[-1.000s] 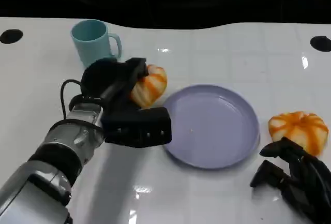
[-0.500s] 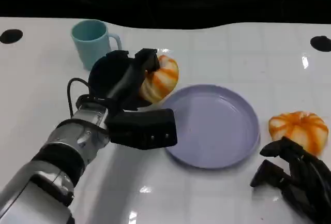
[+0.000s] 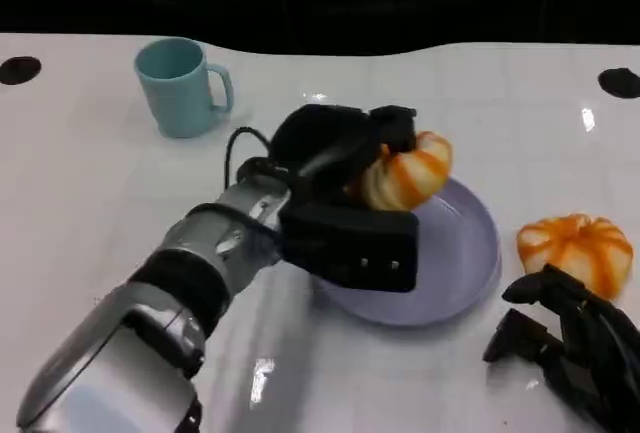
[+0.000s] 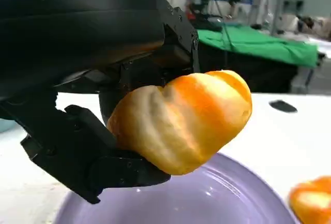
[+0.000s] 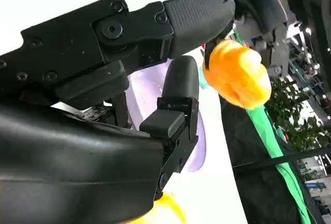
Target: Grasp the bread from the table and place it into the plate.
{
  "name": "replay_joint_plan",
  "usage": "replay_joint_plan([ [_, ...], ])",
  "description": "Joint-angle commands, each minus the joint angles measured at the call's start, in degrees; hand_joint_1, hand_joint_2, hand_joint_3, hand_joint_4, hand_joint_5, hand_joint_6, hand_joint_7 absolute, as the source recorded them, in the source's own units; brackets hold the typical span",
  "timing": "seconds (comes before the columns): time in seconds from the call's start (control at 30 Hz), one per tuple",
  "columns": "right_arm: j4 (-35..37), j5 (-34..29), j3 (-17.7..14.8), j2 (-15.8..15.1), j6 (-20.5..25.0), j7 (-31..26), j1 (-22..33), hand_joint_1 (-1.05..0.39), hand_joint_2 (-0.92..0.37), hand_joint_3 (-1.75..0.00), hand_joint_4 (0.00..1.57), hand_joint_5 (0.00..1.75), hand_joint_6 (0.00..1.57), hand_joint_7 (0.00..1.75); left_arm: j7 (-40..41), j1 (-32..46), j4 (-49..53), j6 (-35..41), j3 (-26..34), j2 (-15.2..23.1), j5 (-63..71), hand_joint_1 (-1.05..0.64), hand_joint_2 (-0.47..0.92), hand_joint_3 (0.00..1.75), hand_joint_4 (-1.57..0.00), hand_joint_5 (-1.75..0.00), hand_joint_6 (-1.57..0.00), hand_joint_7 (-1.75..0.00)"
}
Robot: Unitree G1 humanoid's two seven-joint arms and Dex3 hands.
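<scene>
Item: bread (image 3: 408,177), gripped in my left hand (image 3: 345,183), raised over the plate (image 3: 470,253) near rim. Step: carry. Next, I judge: lower, then release. Right hand (image 3: 570,348): curled, holding nothing, on the surface (image 3: 80,183).

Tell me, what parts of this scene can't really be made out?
- Plate: near-left part hidden by the left hand in the head view.
- Held bread: back side covered by that hand.
- Right hand: cut off by the head view's edge.
</scene>
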Motion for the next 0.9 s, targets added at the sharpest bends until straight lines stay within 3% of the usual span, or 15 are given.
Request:
replay_joint_plan([
  [0.03, 0.35, -0.42, -0.34, -0.46, -0.29, -1.11, 1.03, -0.53, -0.92, -0.22, 0.67, 1.51, 0.61, 1.22, -0.35, -1.02, 0.89, 0.05, -0.39, 0.46, 0.39, -0.20, 0.60, 1.07, -0.90, -1.75, -0.67, -1.74],
  [0.27, -0.69, -0.24, -0.11, -0.54, 0.96, -1.78, 1.41, -0.53, -0.92, -0.20, 0.67, 1.51, 0.61, 1.21, -3.99, -1.74, 1.60, 1.77, -1.19, -0.05, 0.81, -0.16, 0.53, 1.04, -0.88, -1.75, -0.68, -1.75],
  [0.33, -0.80, 0.30, -0.32, -0.33, 1.04, -1.31, 1.44, -0.52, -0.92, -0.22, 0.67, 1.52, 0.60, 1.21, -4.45, -1.86, 1.69, 2.19, -1.61, -0.06, 1.09, -0.16, 0.56, 0.94, -0.86, -1.75, -0.65, -1.75],
  [0.37, -0.98, 0.31, -0.28, -0.38, 1.46, -1.44, 1.51, -0.52, -0.92, -0.22, 0.67, 1.52, 0.60, 1.21, -5.20, -1.98, 1.69, 2.61, -1.68, -0.08, 1.06, -0.17, 0.58, 0.87, -0.83, -1.75, -0.64, -1.65],
  [0.43, -1.26, 0.26, -0.21, -0.48, 2.14, -1.74, 1.60, -0.53, -0.92, -0.21, 0.66, 1.51, 0.61, 1.21, -6.11, -2.09, 1.59, 3.11, -1.72, -0.10, 0.96, -0.21, 0.76, 0.50, -0.77, -1.75, -0.77, -1.14],
  [0.47, -1.30, 0.25, -0.21, -0.52, 2.22, -1.69, 1.61, -0.53, -0.92, -0.21, 0.66, 1.51, 0.60, 1.21, -7.54, -2.25, 1.55, 3.49, -1.68, -0.06, 0.74, -0.23, 0.80, 0.41, -0.73, -1.72, -0.76, -1.00],
  [0.5, -1.32, 0.26, -0.23, -0.52, 2.22, -1.61, 1.61, -0.52, -0.92, -0.21, 0.66, 1.51, 0.60, 1.21, -8.53, -2.34, 1.48, 3.73, -1.64, -0.03, 0.58, -0.27, 0.85, 0.29, -0.65, -1.65, -0.77, -0.71],
  [0.53, -1.26, 0.22, -0.26, -0.51, 2.00, -1.51, 1.60, -0.52, -0.92, -0.21, 0.66, 1.50, 0.60, 1.20, -9.71, -2.59, 1.46, 3.90, -2.05, 0.19, 0.92, -0.28, 0.89, 0.22, -0.61, -1.61, -0.79, -0.53],
  [0.57, -1.19, 0.19, -0.26, -0.53, 1.84, -1.34, 1.57, -0.52, -0.92, -0.22, 0.66, 1.50, 0.60, 1.20, -11.04, -2.84, 1.49, 4.01, -2.37, 0.41, 1.14, -0.38, 0.91, 0.26, -0.52, -1.23, -0.67, -0.28],
  [0.63, -1.08, 0.12, -0.22, -0.60, 1.62, -1.06, 1.53, -0.52, -0.92, -0.22, 0.66, 1.50, 0.59, 1.20, -12.76, -3.09, 1.41, 4.15, -2.67, 0.68, 1.25, -0.48, 0.92, 0.32, -0.51, -0.67, -0.57, -0.07],
  [0.73, -0.99, -0.13, -0.15, -0.62, 1.16, -1.06, 1.54, -0.52, -0.92, -0.24, 0.66, 1.50, 0.59, 1.21, -14.23, -3.04, 1.19, 4.41, -2.44, 0.79, 0.86, -0.62, 0.92, 0.38, -0.47, -0.29, -0.43, -0.01],
  [0.83, -1.07, -0.27, -0.13, -0.58, 1.19, -1.42, 1.58, -0.52, -0.92, -0.24, 0.66, 1.50, 0.59, 1.21, -15.56, -3.21, 0.85, 4.89, -2.62, 0.99, 1.01, -0.65, 0.92, 0.39, -0.47, -0.22, -0.40, 0.00],
  [0.9, -1.01, -0.11, -0.14, -0.57, 1.06, -1.07, 1.53, -0.53, -0.92, -0.23, 0.66, 1.51, 0.59, 1.21, -17.13, -3.44, 0.58, 5.22, -2.79, 1.32, 1.13, -0.86, 0.92, 0.63, -0.26, -0.09, -0.26, 0.00],
])
